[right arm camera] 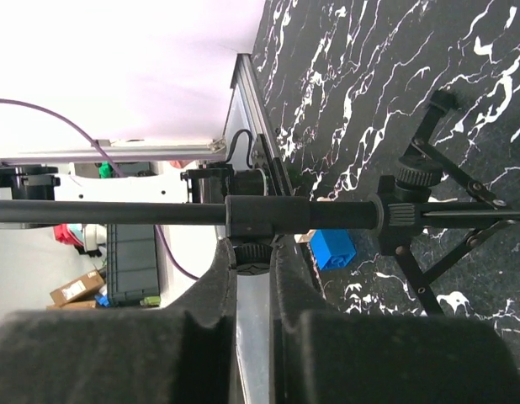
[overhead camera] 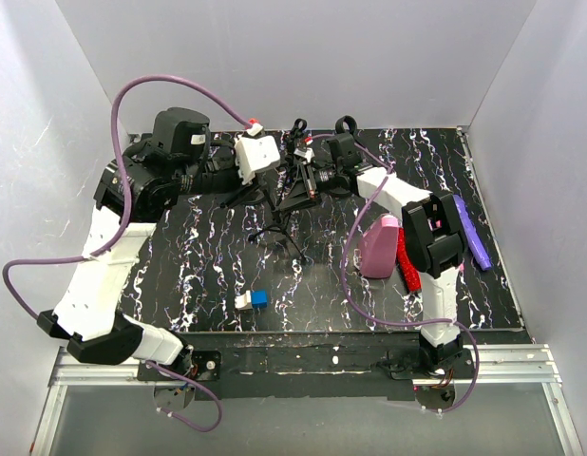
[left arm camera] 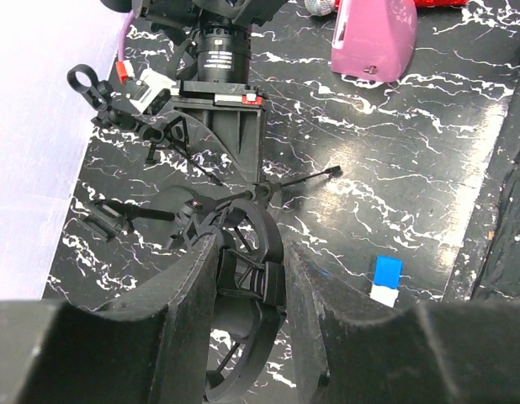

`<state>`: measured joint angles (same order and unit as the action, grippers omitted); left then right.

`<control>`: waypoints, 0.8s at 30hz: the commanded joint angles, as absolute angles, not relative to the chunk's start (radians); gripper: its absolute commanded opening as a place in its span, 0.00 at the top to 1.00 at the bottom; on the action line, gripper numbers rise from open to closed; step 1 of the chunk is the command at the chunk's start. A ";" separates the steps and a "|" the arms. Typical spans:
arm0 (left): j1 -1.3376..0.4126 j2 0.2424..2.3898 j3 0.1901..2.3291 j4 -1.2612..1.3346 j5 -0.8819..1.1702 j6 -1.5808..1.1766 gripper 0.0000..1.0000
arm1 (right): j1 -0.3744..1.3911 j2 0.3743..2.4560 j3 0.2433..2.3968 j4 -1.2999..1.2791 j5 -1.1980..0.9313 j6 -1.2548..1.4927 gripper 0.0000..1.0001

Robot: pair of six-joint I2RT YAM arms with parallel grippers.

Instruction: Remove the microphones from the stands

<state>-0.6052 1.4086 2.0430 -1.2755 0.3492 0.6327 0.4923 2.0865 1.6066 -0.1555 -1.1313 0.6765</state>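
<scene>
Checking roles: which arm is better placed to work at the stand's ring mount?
Left: the left gripper has the ring between its fingers; the right gripper is clamped on the pole, probably better suited to bracing.

Directly ahead of the left gripper, whose fingers pinch the ring mount, the right gripper and the stand's tripod legs bar the way. Bare tabletop lies open to its right, out to the blue block, with the pink box farther ahead.
</scene>
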 commanded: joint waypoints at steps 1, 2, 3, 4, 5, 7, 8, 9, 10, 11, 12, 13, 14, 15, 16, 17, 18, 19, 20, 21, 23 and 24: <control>-0.607 1.385 2.045 -1.279 0.335 0.603 1.00 | 0.494 2.060 1.623 -0.095 -1.195 0.667 0.99; -0.607 1.388 2.051 -1.264 0.325 0.588 1.00 | 0.494 2.042 1.614 -0.086 -1.193 0.652 0.99; -0.607 1.396 2.062 -1.258 0.318 0.578 1.00 | 0.492 2.019 1.597 -0.084 -1.186 0.625 0.99; -0.607 1.404 2.074 -1.256 0.314 0.574 1.00 | 0.494 1.996 1.582 -0.087 -1.171 0.580 0.99; -0.607 1.413 2.083 -1.256 0.313 0.569 1.00 | 0.494 1.967 1.562 -0.110 -1.154 0.528 0.99; -0.607 1.419 2.086 -1.244 0.313 0.563 1.00 | 0.505 1.907 1.517 -0.144 -1.094 0.374 0.99; -0.607 1.414 2.076 -1.240 0.311 0.560 1.00 | 0.512 1.869 1.493 -0.153 -1.074 0.298 0.99; -0.607 1.411 2.057 -1.229 0.311 0.561 1.00 | 0.518 1.838 1.470 -0.158 -1.046 0.214 0.99; -0.607 1.404 2.037 -1.214 0.310 0.560 1.00 | 0.525 1.812 1.441 -0.161 -1.008 0.143 0.99; -0.606 1.398 2.019 -1.201 0.308 0.558 1.00 | 0.535 1.781 1.407 -0.160 -0.973 0.052 0.99; -0.606 1.394 2.010 -1.192 0.310 0.557 1.00 | 0.544 1.754 1.375 -0.152 -0.935 -0.044 0.99; -0.606 1.396 2.005 -1.187 0.311 0.555 1.00 | 0.555 1.723 1.329 -0.120 -0.902 -0.149 0.99; -0.606 1.399 2.003 -1.180 0.316 0.552 1.00 | 0.563 1.692 1.281 -0.080 -0.856 -0.216 0.99; -0.606 1.401 2.002 -1.180 0.321 0.545 1.00 | 0.568 1.669 1.238 -0.022 -0.818 -0.266 0.99; -0.606 1.404 2.002 -1.177 0.327 0.540 1.00 | 0.574 1.642 1.186 0.048 -0.763 -0.331 0.99; -0.606 1.405 1.999 -1.178 0.336 0.534 1.00 | 0.581 1.622 1.142 0.123 -0.685 -0.403 0.99; -0.606 1.407 1.993 -1.177 0.344 0.534 1.00 | 0.589 1.597 1.090 0.209 -0.660 -0.466 0.99; -0.606 1.404 1.985 -1.172 0.350 0.529 1.00 | 0.595 1.574 1.037 0.286 -0.617 -0.564 0.99; -0.606 1.402 1.976 -1.170 0.354 0.528 1.00 | 0.606 1.557 0.985 0.422 -0.573 -0.678 0.99; -0.606 1.401 1.968 -1.166 0.359 0.528 1.00 | 0.618 1.548 0.916 0.565 -0.552 -0.781 0.99; -0.606 1.393 1.957 -1.163 0.365 0.526 1.00 | 0.629 1.558 0.798 0.888 -0.542 -0.944 0.99; -0.606 1.390 1.951 -1.158 0.367 0.522 1.00 | 0.633 1.587 0.749 1.037 -0.534 -0.975 0.99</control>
